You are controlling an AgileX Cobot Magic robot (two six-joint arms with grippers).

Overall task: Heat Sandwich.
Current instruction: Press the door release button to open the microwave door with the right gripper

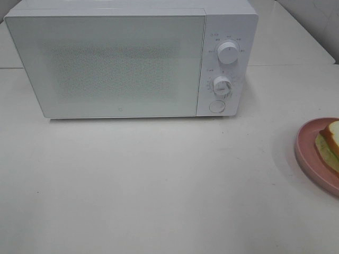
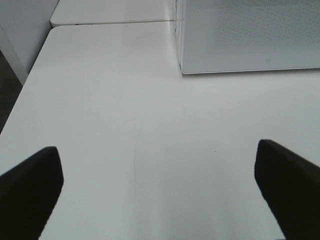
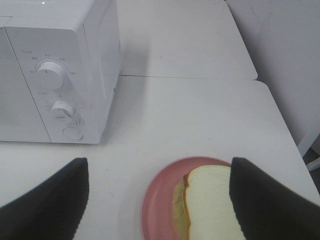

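Observation:
The sandwich [image 1: 330, 142], white bread with a tan crust and pale green filling, lies on a round pink plate [image 1: 309, 151] at the table's right edge, partly cut off by the frame. In the right wrist view the sandwich [image 3: 210, 202] sits between the wide-apart dark fingers of my right gripper [image 3: 160, 200], which hovers above it, open and empty. My left gripper [image 2: 160, 192] is open over bare white table, its black fingers [image 2: 32, 187] far apart. Neither gripper shows in the exterior high view.
A white microwave [image 1: 127, 58] stands at the back with its door shut, two knobs [image 1: 228, 53] and a round button [image 1: 216, 106] on its right panel. The white table [image 1: 159, 185] has a seam behind the microwave; walls rise at the right.

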